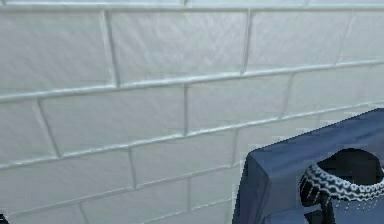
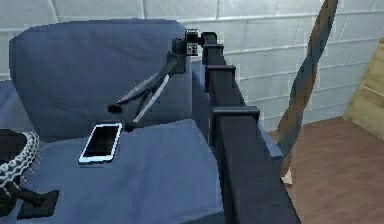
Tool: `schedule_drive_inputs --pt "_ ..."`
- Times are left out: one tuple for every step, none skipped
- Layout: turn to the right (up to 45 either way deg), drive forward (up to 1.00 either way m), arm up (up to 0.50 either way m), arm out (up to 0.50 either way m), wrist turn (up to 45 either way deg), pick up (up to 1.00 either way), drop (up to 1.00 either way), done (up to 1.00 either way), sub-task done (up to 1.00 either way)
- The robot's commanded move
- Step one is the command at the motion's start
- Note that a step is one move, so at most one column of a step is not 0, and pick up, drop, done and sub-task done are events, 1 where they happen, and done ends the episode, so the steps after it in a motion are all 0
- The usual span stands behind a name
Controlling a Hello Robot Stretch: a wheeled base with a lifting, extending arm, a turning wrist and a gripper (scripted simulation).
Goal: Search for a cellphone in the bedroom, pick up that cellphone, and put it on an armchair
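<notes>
A white-faced cellphone (image 2: 101, 142) lies flat on the seat of a blue armchair (image 2: 90, 60) in the arm side view. The dark arm bar (image 2: 235, 130) rises along the armchair's right side. From the gripper (image 2: 122, 115), two thin fingers slant down to the left, and their tips end just above and right of the phone. I cannot tell whether the gripper holds anything or touches the phone. In the forward view, a corner of the same blue armchair (image 1: 275, 175) shows at the bottom right.
A dark round object with a white patterned band (image 2: 15, 160) sits on the seat's left part and shows again as the banded object (image 1: 340, 180). A white brick wall (image 1: 150, 90) stands close ahead. A twisted brown pole (image 2: 305, 90) rises at the right over wooden floor (image 2: 335, 170).
</notes>
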Motion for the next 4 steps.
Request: schedule_drive_inputs --pt "0.0 0.0 0.0 0.0 39.0 0.0 0.0 0.0 0.0" --pt "0.0 0.0 -0.18 0.0 0.0 0.0 0.0 0.0 0.0" --pt "0.0 0.0 -0.32 0.0 0.0 0.0 0.0 0.0 0.0" --pt "0.0 0.0 0.0 0.0 0.0 0.0 1.0 0.0 0.0"
